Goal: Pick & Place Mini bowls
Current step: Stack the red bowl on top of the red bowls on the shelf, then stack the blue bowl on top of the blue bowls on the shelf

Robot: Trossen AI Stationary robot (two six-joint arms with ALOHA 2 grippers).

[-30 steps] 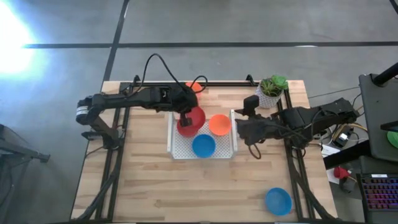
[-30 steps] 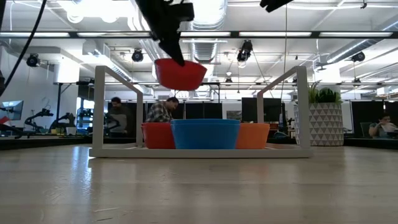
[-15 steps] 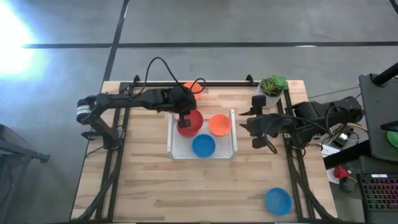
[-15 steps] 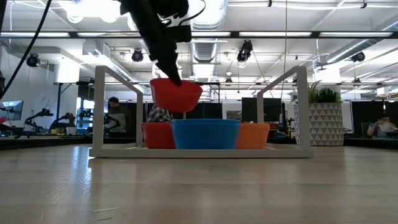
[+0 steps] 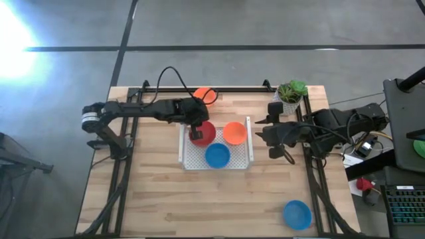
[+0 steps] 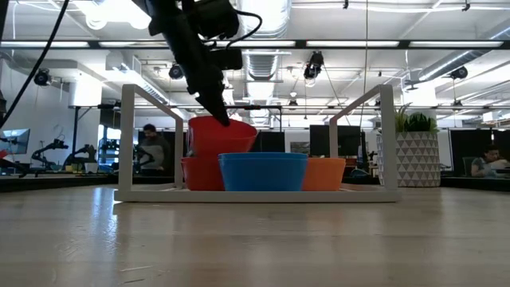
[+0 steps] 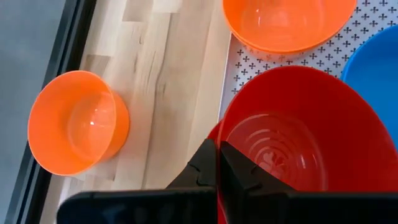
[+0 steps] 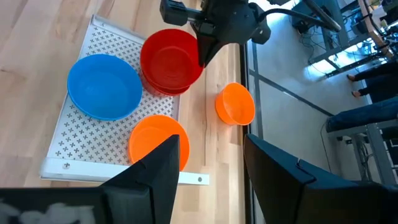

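On the worktop (image 5: 153,199) the tray (image 5: 188,161) sits mid-way, nearer the far edge. In it: a stack of two bowls (image 5: 203,133) at the far left, where my left gripper (image 5: 196,130) pinches the top bowl's rim; a bowl (image 5: 234,133) far right; a bowl (image 5: 217,155) near the front. Another bowl (image 5: 204,95) lies behind the tray at the far edge. The plant (image 5: 290,97) stands in the far right corner, a last bowl (image 5: 297,214) at the near right corner. My right gripper (image 5: 269,138) hangs just right of the tray.

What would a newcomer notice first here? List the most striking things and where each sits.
First, the left gripper, its jaws shut on the rim of a red round plastic bowl, which it holds onto a second red bowl in the white perforated tray. Beside them in the tray sit a blue plastic bowl and an orange plastic bowl. The right gripper hangs open just right of the tray.
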